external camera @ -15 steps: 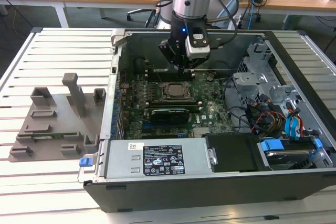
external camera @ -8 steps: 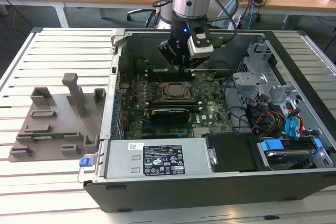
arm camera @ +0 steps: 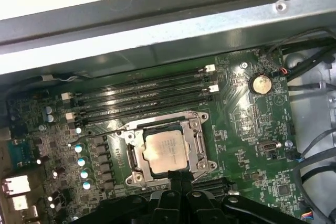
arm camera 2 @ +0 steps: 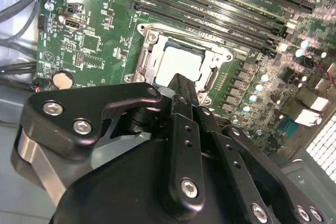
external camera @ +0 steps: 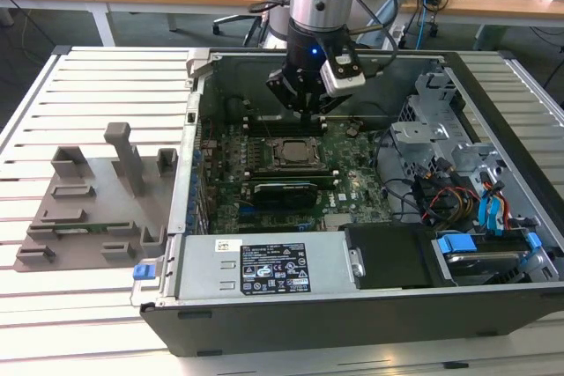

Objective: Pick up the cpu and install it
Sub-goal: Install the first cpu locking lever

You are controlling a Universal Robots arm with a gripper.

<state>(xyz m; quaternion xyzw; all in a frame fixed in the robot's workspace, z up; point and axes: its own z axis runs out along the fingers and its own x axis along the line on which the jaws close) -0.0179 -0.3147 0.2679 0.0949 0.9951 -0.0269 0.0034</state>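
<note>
The cpu [external camera: 291, 151] lies flat in the silvery square socket frame [external camera: 269, 141] on the green motherboard, inside the open computer case. Both wrist views show its silvery top plate [arm camera 2: 178, 62] [arm camera: 165, 151] seated inside the frame [arm camera: 200, 142]. My gripper [external camera: 306, 112] hangs above the middle of the socket, apart from the chip. Its black fingers [arm camera 2: 181, 85] [arm camera: 178, 176] are pressed together and shut, with nothing held between them.
A grey plastic tray [external camera: 88, 200] with upright blocks lies on the slatted table at the exterior view's left. Memory slots [arm camera: 147, 95] run beside the socket. The drive cage and cables [external camera: 458, 173] fill the case's right side, and a power supply [external camera: 264, 266] sits at its front.
</note>
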